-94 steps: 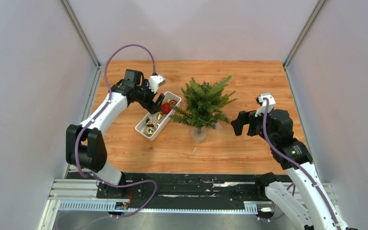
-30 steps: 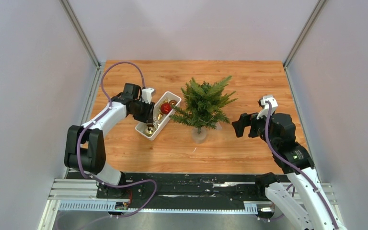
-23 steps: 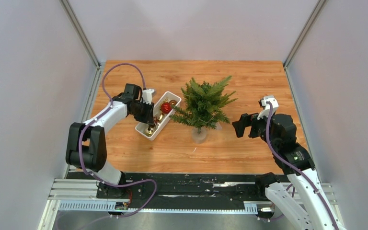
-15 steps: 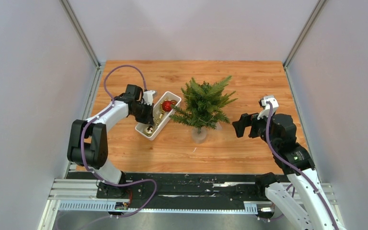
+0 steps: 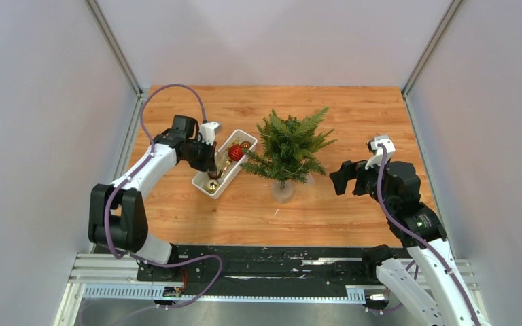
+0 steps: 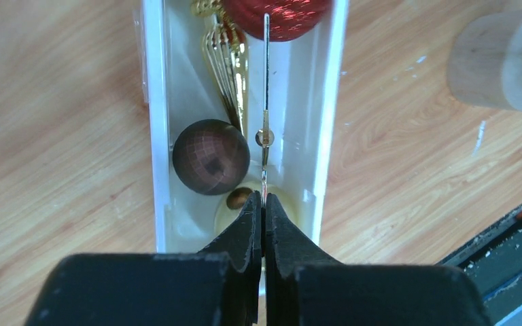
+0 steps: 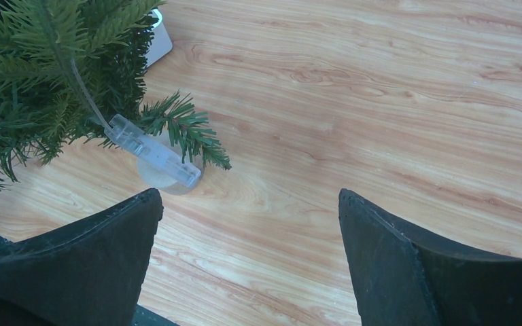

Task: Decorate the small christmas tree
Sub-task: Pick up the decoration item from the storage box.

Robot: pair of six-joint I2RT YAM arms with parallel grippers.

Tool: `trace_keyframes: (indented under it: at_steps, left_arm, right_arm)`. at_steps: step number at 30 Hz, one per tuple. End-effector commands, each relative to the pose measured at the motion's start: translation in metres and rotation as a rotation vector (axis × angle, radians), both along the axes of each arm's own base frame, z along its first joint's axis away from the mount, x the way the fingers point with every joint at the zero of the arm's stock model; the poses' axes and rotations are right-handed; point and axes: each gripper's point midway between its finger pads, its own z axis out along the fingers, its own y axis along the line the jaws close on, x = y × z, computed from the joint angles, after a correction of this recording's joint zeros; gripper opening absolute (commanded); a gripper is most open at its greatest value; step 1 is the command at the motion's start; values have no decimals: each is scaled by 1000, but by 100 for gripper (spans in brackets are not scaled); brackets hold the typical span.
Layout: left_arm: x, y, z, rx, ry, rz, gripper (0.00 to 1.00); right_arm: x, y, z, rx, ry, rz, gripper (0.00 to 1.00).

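Note:
The small christmas tree (image 5: 289, 146) stands mid-table on a clear round base (image 5: 282, 192); its branches (image 7: 41, 68) fill the upper left of the right wrist view. Left of it, a white tray (image 5: 202, 188) holds a red ball (image 5: 235, 153), a brown faceted ball (image 6: 211, 156) and gold ornaments (image 6: 230, 61). My left gripper (image 6: 264, 200) hangs over the tray's near end, shut on the flat star ornament, seen edge-on. My right gripper (image 7: 248, 193) is open and empty, right of the tree.
The tray's walls run lengthwise on either side of the left jaws. The tree's round base (image 6: 496, 61) lies to the tray's right. Grey walls close in the wooden table (image 5: 353, 115) on three sides, and a black rail (image 5: 279, 261) runs along the near edge.
My left gripper has closed its jaws over the tray's near end and now pinches the star ornament. The left arm shifted slightly. The right arm has not moved.

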Motion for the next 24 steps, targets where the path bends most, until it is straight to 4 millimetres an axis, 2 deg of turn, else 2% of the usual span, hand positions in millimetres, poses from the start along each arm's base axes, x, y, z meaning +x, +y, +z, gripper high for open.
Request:
trace_keyframes:
  at_steps: [1, 6, 9, 14, 15, 19, 24]
  left_arm:
    - [5, -5, 65, -38, -197, -95, 0]
    - [-4, -5, 95, -37, -274, -165, 0]
    - [-11, -5, 120, -33, -342, -215, 0]
    - [-26, -3, 176, -16, -451, -283, 0]
    - [-31, -1, 181, -8, -454, -294, 0]
    - [-42, 0, 235, -8, -570, -322, 0]
    - [-66, -5, 284, -41, -653, -381, 0]
  right_arm:
    - [4, 0, 16, 10, -61, 0, 100]
    - [4, -1, 24, 10, -73, -3, 100]
    - [2, -2, 37, 10, -92, -4, 100]
    - [-3, -11, 69, -16, -148, -20, 100]
    - [-5, -13, 78, -23, -167, -21, 100]
    - [-13, -11, 125, -14, -257, 11, 100]
    - [-33, 13, 186, 0, -394, 205, 100]
